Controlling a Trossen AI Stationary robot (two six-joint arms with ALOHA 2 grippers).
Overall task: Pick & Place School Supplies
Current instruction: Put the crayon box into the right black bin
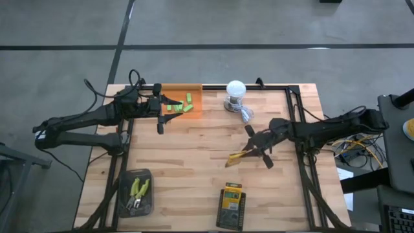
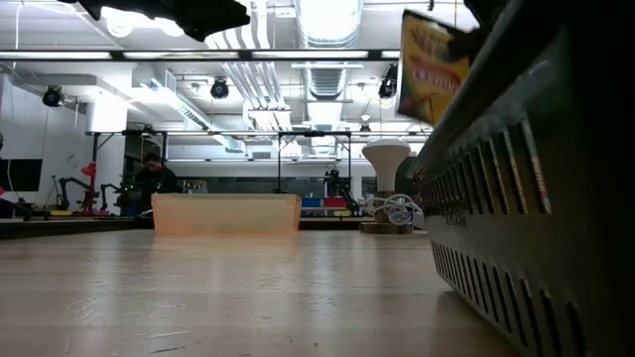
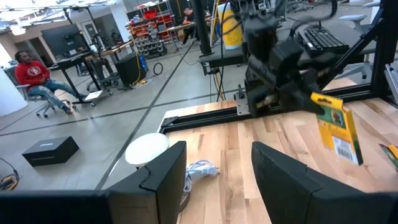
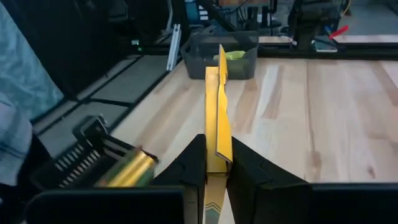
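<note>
A flat yellow-and-green crayon box (image 1: 236, 157) hangs over the middle of the table, clear of the wood, with my right gripper (image 1: 257, 146) shut on it. It also shows in the left wrist view (image 3: 339, 127) and high in the low view (image 2: 434, 64). Several bright-green blocks (image 1: 181, 105) lie in an orange tray (image 1: 194, 97) at the far edge. My left gripper (image 3: 217, 180) stands open at the tray's left side, holding nothing. Two yellow-green-handled pliers (image 1: 137, 191) lie in a dark bin at the near left. My right gripper pinches the crayon box by its two flat faces (image 4: 217, 146) between its two fingers, at the box's end nearest the wrist. The fingers come from the table's right side, slanting a little downward. The box sticks out past the fingertips, edge-on and tilted, lifted clear of the table.
A white bulb-like object (image 1: 235, 90) with a coiled cable stands at the far edge, right of the tray. A dark slotted basket (image 1: 231, 206) holding another crayon box sits at the near edge. A seated person (image 3: 31, 74) is in the room beyond.
</note>
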